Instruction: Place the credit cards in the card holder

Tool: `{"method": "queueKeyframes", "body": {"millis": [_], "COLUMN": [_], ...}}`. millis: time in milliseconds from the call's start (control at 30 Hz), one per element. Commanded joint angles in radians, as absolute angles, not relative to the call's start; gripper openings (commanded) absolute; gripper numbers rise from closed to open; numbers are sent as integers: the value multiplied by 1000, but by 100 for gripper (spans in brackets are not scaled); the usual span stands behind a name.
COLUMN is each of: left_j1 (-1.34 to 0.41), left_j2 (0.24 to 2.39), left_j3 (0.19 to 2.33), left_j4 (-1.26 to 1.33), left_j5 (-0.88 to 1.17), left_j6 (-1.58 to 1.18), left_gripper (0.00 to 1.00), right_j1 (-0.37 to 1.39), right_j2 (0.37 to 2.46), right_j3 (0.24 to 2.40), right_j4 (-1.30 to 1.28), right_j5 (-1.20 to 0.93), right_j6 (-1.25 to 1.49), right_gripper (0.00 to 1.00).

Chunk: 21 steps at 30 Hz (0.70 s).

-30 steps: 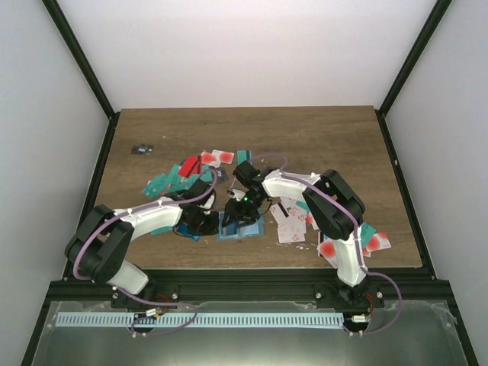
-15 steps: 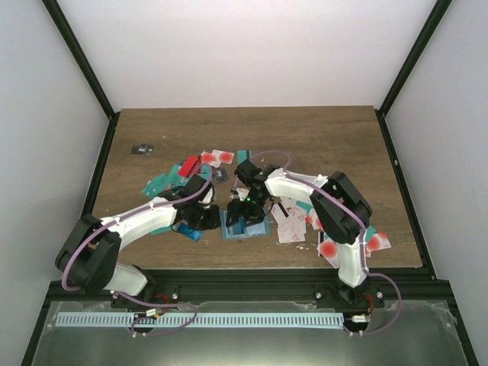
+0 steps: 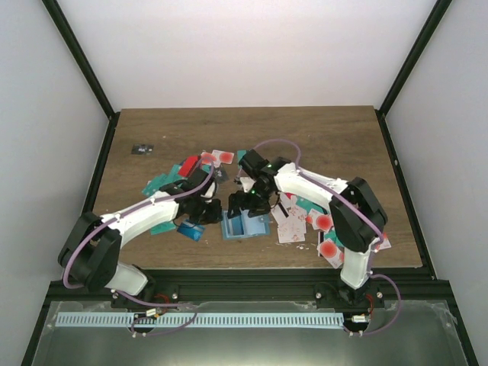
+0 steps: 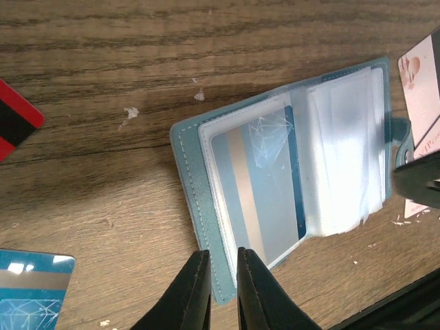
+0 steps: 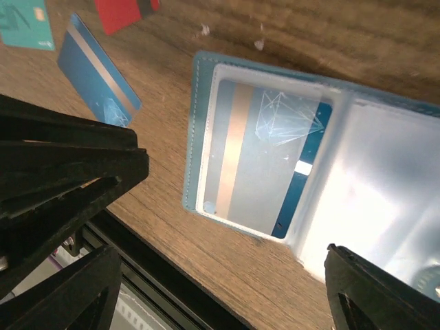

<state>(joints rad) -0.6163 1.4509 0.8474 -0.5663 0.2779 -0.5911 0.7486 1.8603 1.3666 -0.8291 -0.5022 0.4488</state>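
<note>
The card holder (image 3: 245, 226) lies open like a book on the table near its front edge. A blue credit card with a pale stripe (image 4: 265, 185) sits in its left clear pocket (image 5: 261, 161). My left gripper (image 3: 211, 210) is at the holder's left side, its jaws almost together with only a slit between them. The holder's stitched corner (image 4: 221, 278) shows through that slit (image 4: 224, 282). My right gripper (image 3: 250, 201) hangs over the holder's far side, wide open (image 5: 227, 289), holding nothing. Loose credit cards are scattered around: teal (image 3: 163, 184), red (image 3: 189, 165), white with red circles (image 3: 290, 226).
A loose blue card (image 3: 191, 232) lies just left of the holder, also seen as the blue card (image 5: 97, 78). A red card (image 4: 15, 124) lies further left. More white cards (image 3: 329, 248) lie at the right front. A small dark object (image 3: 142, 149) sits at the far left.
My right gripper has opened wide and drawn back from the holder, uncovering its pockets. The left gripper has risen slightly by the holder's edge.
</note>
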Motion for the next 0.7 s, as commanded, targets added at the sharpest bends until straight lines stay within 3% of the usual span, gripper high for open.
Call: {"method": "queueKeyframes", "body": {"millis": [0,333,667], "left_j1": [-619,-683,-792], "left_j2": [1426,1539,1844], "left_j3": [887,1049,1339], "left_j4": [-624,-615,-594], "left_j5": [232,304,366], "left_j6": [-586,-531,-517], "left_gripper": [16,22,23], "right_j1": [717,600,479], "right_j2": [1752,1464,1356], "right_j3": [1378,1087,910], "right_j4": [-850,-848,-863], "right_j5": [-415,-45,24], "right_j6": [428,627,686], "right_gripper": [83,90,98]}}
